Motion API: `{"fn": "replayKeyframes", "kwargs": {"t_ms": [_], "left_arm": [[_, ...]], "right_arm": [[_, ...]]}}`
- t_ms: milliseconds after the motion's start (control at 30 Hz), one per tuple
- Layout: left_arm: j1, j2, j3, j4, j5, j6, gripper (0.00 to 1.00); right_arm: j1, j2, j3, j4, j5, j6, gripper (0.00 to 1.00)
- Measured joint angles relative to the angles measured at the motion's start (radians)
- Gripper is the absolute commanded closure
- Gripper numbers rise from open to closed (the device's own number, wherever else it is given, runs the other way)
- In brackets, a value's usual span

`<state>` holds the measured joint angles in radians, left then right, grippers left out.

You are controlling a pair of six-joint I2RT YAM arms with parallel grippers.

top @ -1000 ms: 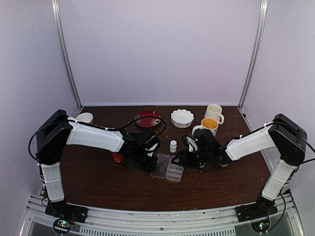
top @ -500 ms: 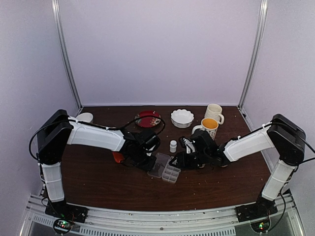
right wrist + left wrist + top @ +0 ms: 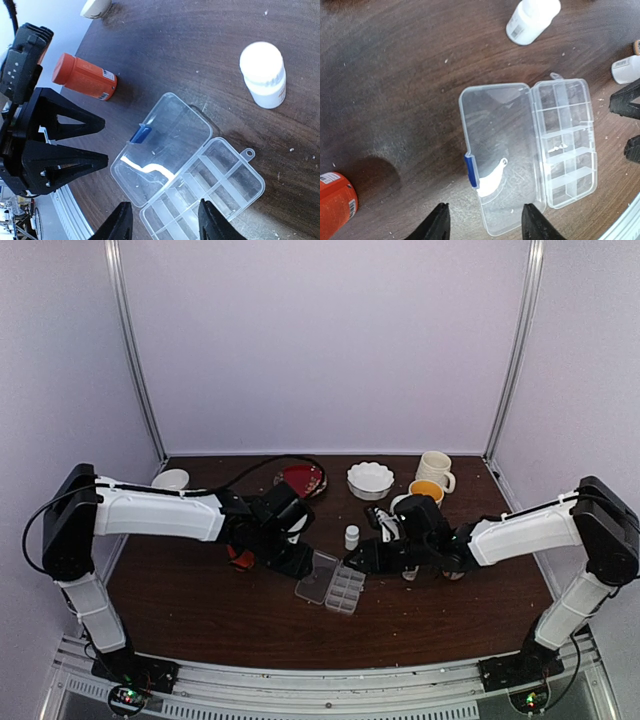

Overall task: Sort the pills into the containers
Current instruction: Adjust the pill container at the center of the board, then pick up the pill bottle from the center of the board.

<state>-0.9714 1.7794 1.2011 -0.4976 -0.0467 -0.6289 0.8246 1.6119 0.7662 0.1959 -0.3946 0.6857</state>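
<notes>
I have both tools down near the pill box (image 3: 332, 585), which lies on the dark wooden surface (image 3: 200, 620) between them with its lid (image 3: 500, 155) swung fully open and flat beside the cells (image 3: 565, 140). My left tool (image 3: 486, 225) has its jaws spread wide and holds nothing. From its wrist view the lid sits just ahead of the fingertips, with the blue latch (image 3: 471, 170) on the edge nearest the left finger. The right wrist view shows that tool (image 3: 105, 140) just beside the latch edge of the lid, and I cannot tell whether it touches. My right tool (image 3: 165, 222) is also parted about halfway and empty, with the cell side of the box directly ahead of its fingers. A few tiny whitish pills (image 3: 557, 148) lie in one of the middle cells, and the other cells look bare. The orange bottle (image 3: 335, 200) stands upright off to the left of my left tool. A white bottle (image 3: 263, 75) stands beyond the box, ahead of the right tool and to its right.
</notes>
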Motion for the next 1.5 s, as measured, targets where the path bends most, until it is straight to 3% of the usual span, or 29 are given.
{"fn": "replayKeyframes", "kwargs": {"t_ms": [200, 367, 600, 667, 1067, 1500], "left_arm": [[0.01, -0.044, -0.003, 0.004, -0.014, 0.0, 0.5], [0.028, -0.176, -0.051, -0.005, -0.098, 0.006, 0.49], [0.043, -0.362, -0.061, -0.039, -0.219, 0.027, 0.08], [0.056, -0.373, -0.06, -0.07, -0.255, 0.035, 0.03], [0.188, -0.299, -0.06, -0.282, -0.325, 0.033, 0.03], [0.259, -0.233, -0.06, -0.259, -0.224, 0.089, 0.2]], "right_arm": [[0.0, -0.066, 0.0, -0.037, 0.034, -0.037, 0.56], [0.0, -0.132, 0.0, -0.081, 0.094, -0.078, 0.56], [0.0, -0.238, -0.007, -0.093, 0.174, -0.115, 0.55], [0.0, -0.264, -0.01, -0.098, 0.198, -0.126, 0.55], [0.0, -0.319, -0.009, -0.211, 0.316, -0.187, 0.54], [0.0, -0.314, -0.009, -0.219, 0.321, -0.189, 0.52]]}}
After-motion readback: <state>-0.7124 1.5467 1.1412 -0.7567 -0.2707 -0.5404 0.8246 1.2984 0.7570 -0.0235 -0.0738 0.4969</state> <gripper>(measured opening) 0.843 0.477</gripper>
